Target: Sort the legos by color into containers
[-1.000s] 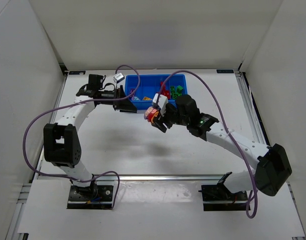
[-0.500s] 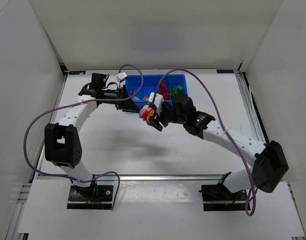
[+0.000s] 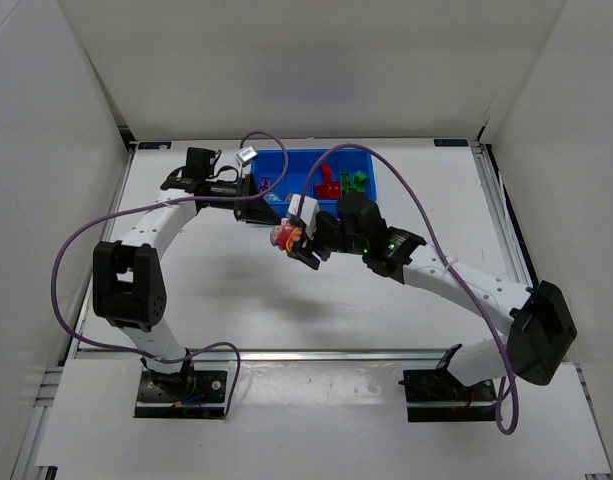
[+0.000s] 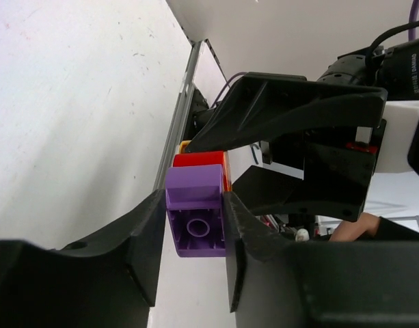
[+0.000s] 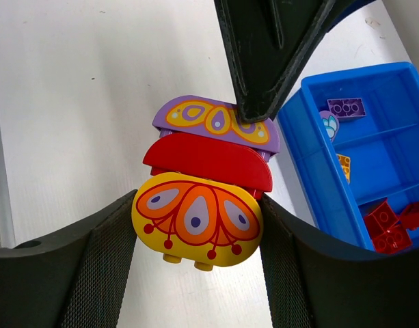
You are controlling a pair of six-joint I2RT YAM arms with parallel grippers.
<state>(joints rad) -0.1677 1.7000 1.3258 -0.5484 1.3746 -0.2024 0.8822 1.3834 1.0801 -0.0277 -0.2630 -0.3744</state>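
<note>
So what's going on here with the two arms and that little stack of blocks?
Both arms hold one three-block stack in the air just beside the blue tray. The right claw grips the yellow block, the red block sits in the middle, and the left claw is clamped on the purple block. They look set to pull it apart for sorting.

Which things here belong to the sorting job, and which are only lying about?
Belong: blue tray; loose blocks inside it; yellow block, red block and purple block stacked; right gripper gripping the yellow one; left gripper clamping the purple one.
Just there: purple cables; metal rail.
</note>
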